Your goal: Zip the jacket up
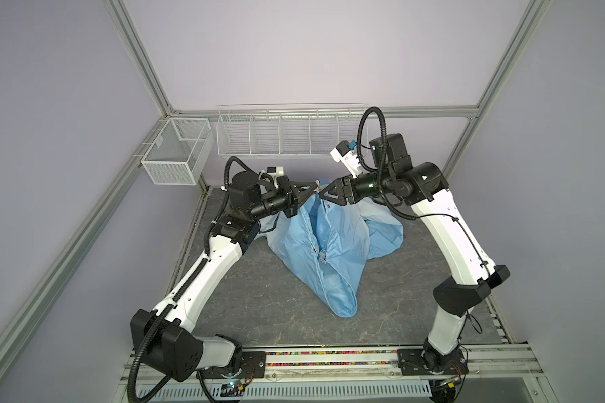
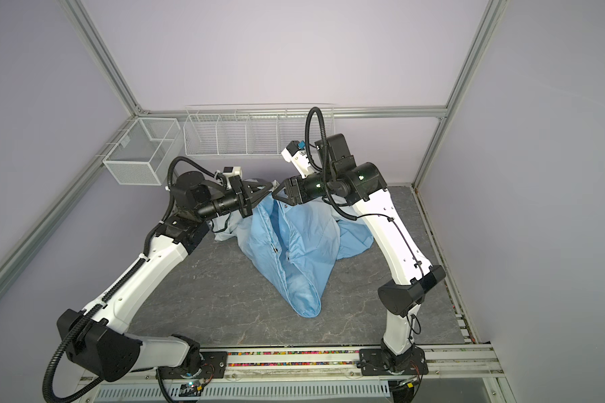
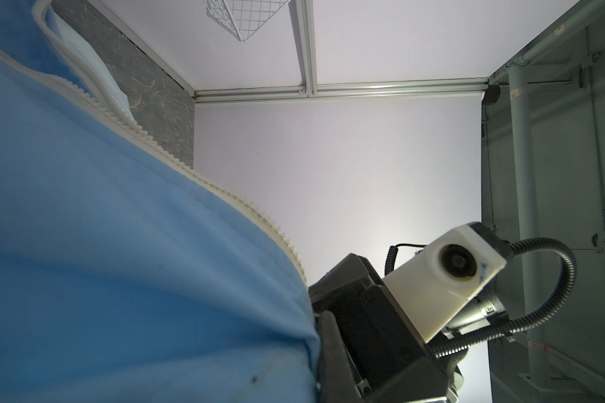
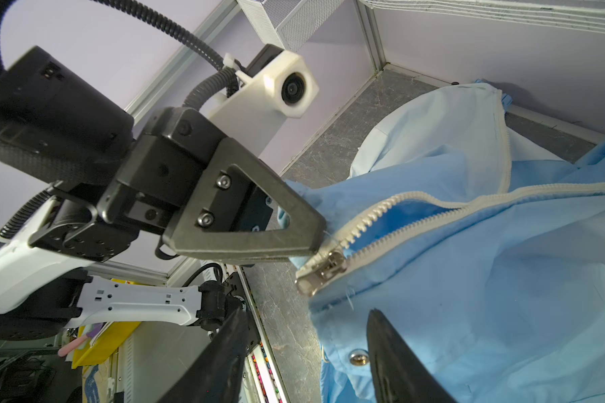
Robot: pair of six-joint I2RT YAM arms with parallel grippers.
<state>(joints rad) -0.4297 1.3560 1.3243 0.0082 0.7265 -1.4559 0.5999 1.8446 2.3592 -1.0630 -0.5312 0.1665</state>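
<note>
Jacket (image 1: 332, 251): held up | left hand (image 4: 315, 237): clamped on it beside zipper slider (image 4: 323, 268) | right hand (image 4: 306, 312): open near slider; should pinch it squarely, keeping teeth taut.

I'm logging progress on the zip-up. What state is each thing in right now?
jacket, lifted at one end, the rest draped on the table
zipper, teeth rows apart beside the slider
slider, at the zipper's end, just beside the left tool's grip
snap, undone
left tool, shut on the jacket
right tool, open, near the slider
</note>
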